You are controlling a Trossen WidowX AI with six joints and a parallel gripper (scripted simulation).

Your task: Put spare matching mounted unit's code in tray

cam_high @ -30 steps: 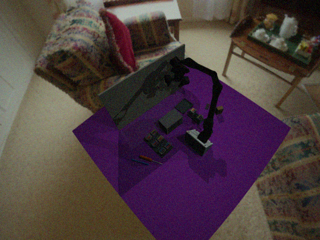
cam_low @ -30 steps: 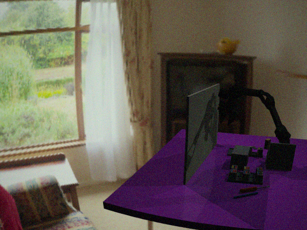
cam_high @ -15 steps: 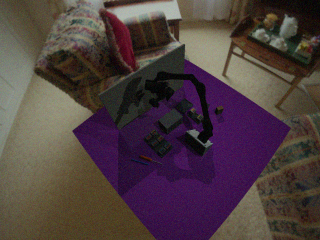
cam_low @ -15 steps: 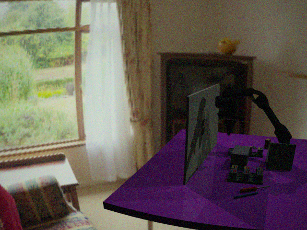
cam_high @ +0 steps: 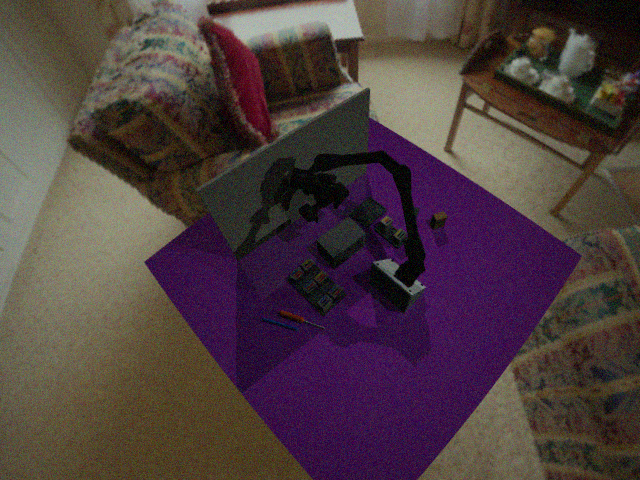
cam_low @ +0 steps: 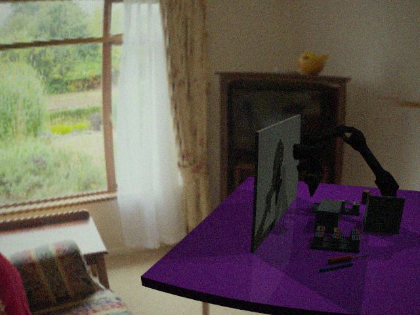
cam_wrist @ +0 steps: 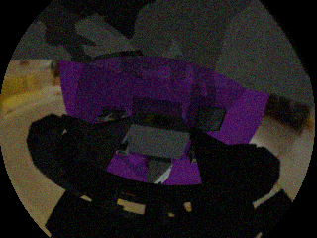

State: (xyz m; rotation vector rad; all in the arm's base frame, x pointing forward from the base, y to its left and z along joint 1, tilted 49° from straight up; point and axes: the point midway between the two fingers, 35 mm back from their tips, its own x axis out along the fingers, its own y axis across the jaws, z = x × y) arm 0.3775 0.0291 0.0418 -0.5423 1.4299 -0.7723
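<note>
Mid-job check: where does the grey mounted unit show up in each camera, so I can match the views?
Top: grey mounted unit sits centre, on the purple table, in front of the upright grey panel.
Exterior: right of centre, beyond the rack of spares, right of the panel.
Wrist: the grey block low centre, seen between the open end effector's fingers, is probably it.
Shared landmark: the upright grey panel.

The purple desk (cam_high: 361,403) carries an upright grey panel (cam_high: 289,170), a grey box (cam_high: 341,241), a rack of spares (cam_high: 316,286), a dark tray (cam_high: 368,211), two more spares (cam_high: 391,230), a brown block (cam_high: 438,220), the arm base (cam_high: 397,285) and two screwdrivers (cam_high: 292,320).
</note>
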